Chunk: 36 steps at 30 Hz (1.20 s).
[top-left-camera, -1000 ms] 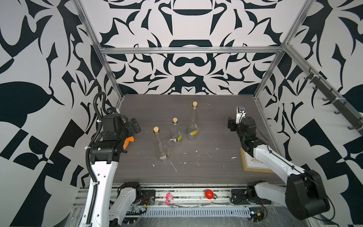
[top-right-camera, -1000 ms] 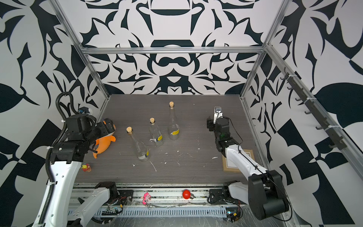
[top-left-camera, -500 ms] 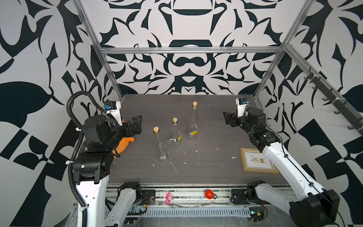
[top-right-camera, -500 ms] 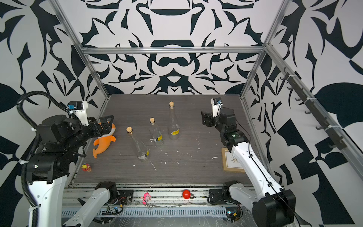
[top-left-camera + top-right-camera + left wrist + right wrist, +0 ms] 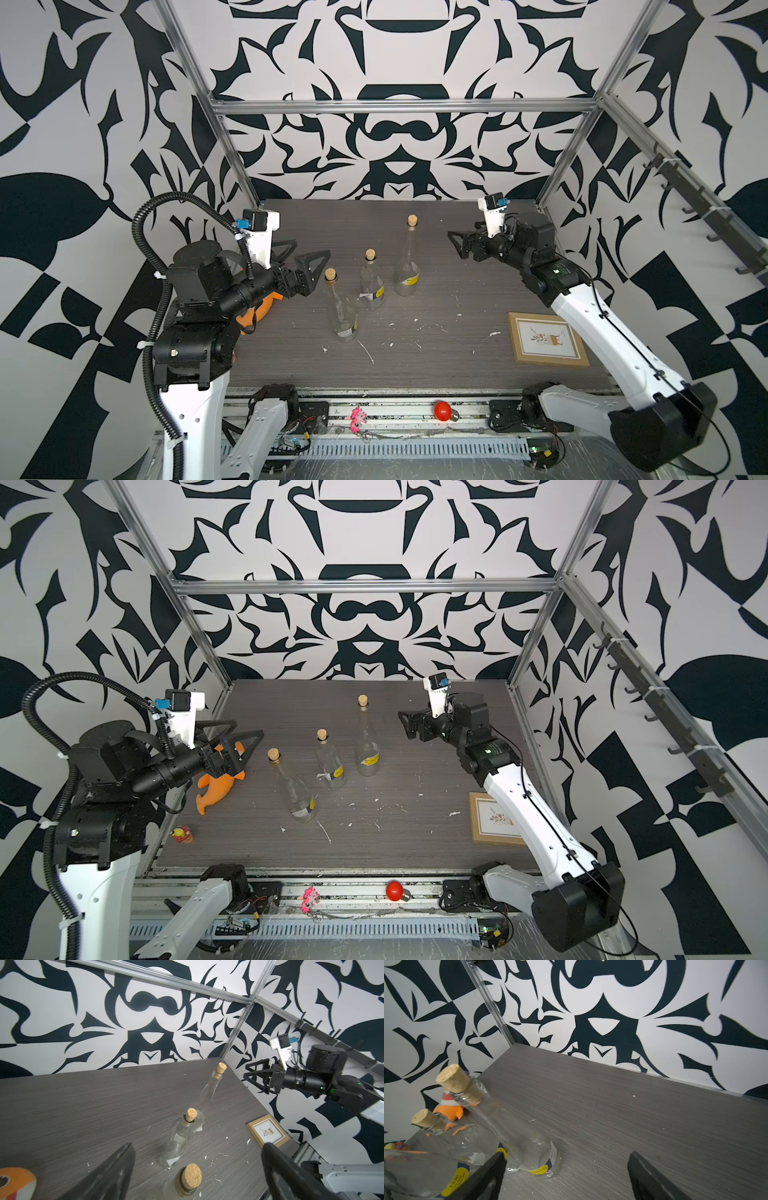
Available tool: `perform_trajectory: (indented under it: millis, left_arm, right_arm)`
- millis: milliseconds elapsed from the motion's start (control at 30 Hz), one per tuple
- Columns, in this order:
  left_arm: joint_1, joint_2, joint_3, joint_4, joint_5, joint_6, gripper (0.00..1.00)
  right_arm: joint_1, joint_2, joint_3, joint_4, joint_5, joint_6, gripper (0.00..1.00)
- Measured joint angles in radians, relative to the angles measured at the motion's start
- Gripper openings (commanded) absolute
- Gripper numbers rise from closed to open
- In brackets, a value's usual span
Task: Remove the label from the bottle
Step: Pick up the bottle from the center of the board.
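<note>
With left gripper [image 5: 311,248] spread wide and empty, close on bottle [image 5: 341,318] just ahead and below, at the neck, under the cork [image 5: 330,274]. Bring right gripper [image 5: 455,246], equally agape, holding nothing, from well beyond, to pinch label [image 5: 347,332] edge; peel slowly.

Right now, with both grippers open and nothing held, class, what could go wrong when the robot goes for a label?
1. The front corked clear glass bottle stands close beside the middle bottle: the open left gripper, reaching for either, could knock the other over.
2. The tall slender bottle may tip if its yellow label is peeled without the right gripper steadying it.
</note>
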Motion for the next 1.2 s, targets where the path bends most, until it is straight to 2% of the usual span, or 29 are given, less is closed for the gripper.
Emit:
perform_trajectory:
  millis: [367, 833, 1000, 1200]
  left_arm:
    - [-0.018, -0.024, -0.002, 0.011, 0.095, 0.006, 0.99]
    - [-0.024, -0.087, -0.044, 0.042, 0.155, -0.009, 0.99]
    - [-0.025, -0.103, -0.069, 0.048, 0.103, -0.013, 0.99]
    - [-0.025, -0.116, -0.077, 0.046, -0.03, -0.013, 0.99]
  right_arm:
    - [0.169, 0.111, 0.072, 0.068, -0.006, 0.023, 0.85]
    - [0.277, 0.253, 0.121, 0.15, 0.145, 0.001, 0.83]
    - [0.314, 0.219, 0.121, 0.142, 0.224, -0.038, 0.84]
    - [0.384, 0.079, 0.121, 0.055, 0.264, -0.078, 0.85]
